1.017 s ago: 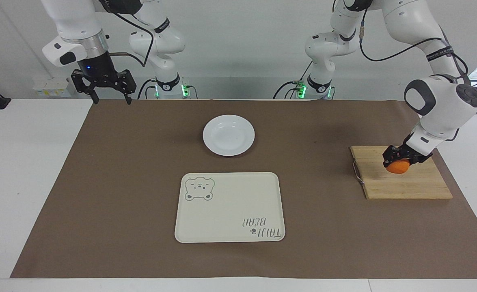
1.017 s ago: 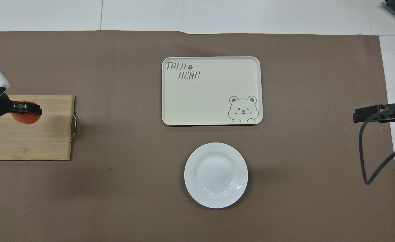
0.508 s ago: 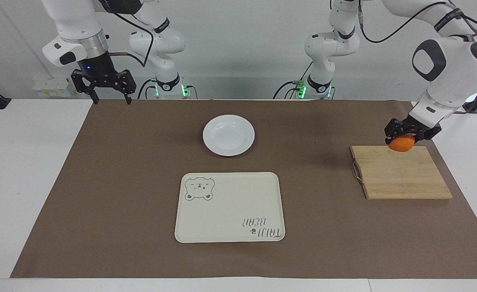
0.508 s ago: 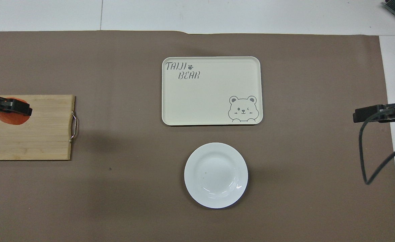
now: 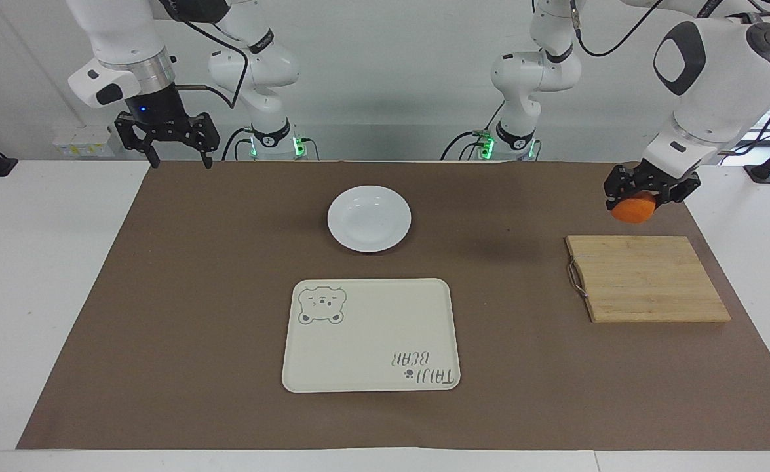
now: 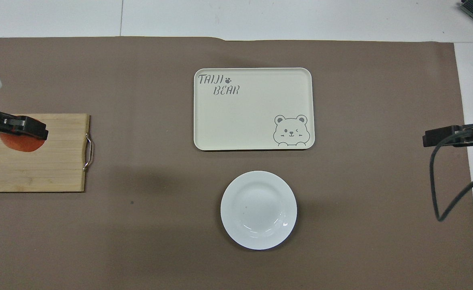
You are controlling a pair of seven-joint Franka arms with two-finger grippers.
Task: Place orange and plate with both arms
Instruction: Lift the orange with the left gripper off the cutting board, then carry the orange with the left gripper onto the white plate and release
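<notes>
My left gripper is shut on the orange and holds it in the air over the wooden board. In the overhead view the left gripper covers part of the orange. The white plate lies on the brown mat, nearer to the robots than the tray; it also shows in the overhead view. My right gripper is open and waits in the air over the mat's side at the right arm's end; its tip shows in the overhead view.
A cream tray with a bear drawing lies mid-mat, also in the overhead view. The wooden board with a metal handle lies at the left arm's end. A brown mat covers the table.
My left gripper has lifted the orange off the wooden board and carried it up and a little toward the middle of the table. The right arm has not moved.
</notes>
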